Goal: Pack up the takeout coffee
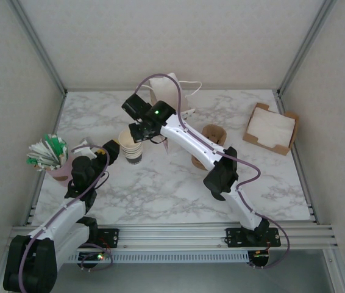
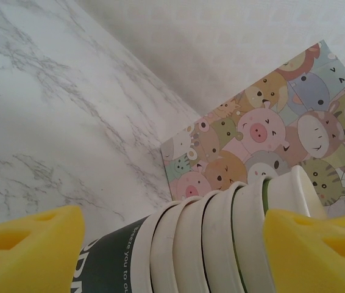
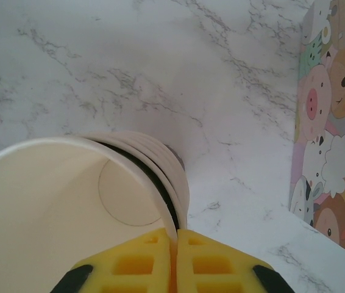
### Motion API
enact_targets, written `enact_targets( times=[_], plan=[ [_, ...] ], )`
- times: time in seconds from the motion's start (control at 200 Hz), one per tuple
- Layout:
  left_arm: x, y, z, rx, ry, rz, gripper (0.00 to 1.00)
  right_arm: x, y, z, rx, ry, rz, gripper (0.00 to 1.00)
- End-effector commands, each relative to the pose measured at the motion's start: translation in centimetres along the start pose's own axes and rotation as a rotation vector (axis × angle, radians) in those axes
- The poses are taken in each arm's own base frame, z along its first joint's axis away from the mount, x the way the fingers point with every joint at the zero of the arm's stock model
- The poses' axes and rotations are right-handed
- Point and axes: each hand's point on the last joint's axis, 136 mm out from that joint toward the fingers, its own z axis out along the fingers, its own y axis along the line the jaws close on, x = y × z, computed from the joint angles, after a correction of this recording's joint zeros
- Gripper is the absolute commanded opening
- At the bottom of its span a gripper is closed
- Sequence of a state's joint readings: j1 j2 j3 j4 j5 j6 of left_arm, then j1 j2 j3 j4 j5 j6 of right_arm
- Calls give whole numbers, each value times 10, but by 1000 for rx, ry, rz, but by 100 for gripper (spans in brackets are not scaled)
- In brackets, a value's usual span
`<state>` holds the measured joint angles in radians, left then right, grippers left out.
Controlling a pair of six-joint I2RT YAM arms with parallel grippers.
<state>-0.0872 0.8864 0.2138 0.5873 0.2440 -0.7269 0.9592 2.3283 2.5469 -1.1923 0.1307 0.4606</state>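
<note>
While the right gripper (image 3: 175, 256) sits pinched shut on the rim of the top cup (image 3: 56, 201), we find that cup lidless, cream inside, crowning the upright stack of cups (image 2: 160, 256) at centre-left of the overhead frame. It hangs directly under the right gripper with its long axis vertical, so we judge the coming move to be a straight lift. The left gripper (image 2: 172, 223), jaws wide apart, straddles the lower stack from the left. We cannot tell whether its fingers touch. We count about five nested rims, one stack, one animal-print bag (image 1: 163, 91) beyond it at upper middle, one napkin tray (image 1: 259, 111) at upper right and one pink holder (image 1: 56, 171) of sachets at left on the tabletop (image 1: 160, 195).
</note>
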Motion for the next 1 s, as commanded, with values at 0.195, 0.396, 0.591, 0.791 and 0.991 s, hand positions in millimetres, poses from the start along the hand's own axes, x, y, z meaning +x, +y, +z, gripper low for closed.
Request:
enact_targets(
  times=[0.195,0.396,0.591,0.791,0.991],
  plan=[
    [-3,-6,-1,31,-10,0,77,-23,3,-32,-95,-65,75,5],
    [-3,-7,-1,35,-9,0,77,-28,7,-41,-134,-81,91,4],
    [-3,-7,-1,35,-9,2,77,-31,12,-49,-169,-93,101,2],
    [-4,-7,-2,33,-13,3,77,-35,11,-62,-175,-115,104,2],
    [-5,-6,-3,27,-20,8,77,-39,9,-89,-186,-155,95,1]
  ],
)
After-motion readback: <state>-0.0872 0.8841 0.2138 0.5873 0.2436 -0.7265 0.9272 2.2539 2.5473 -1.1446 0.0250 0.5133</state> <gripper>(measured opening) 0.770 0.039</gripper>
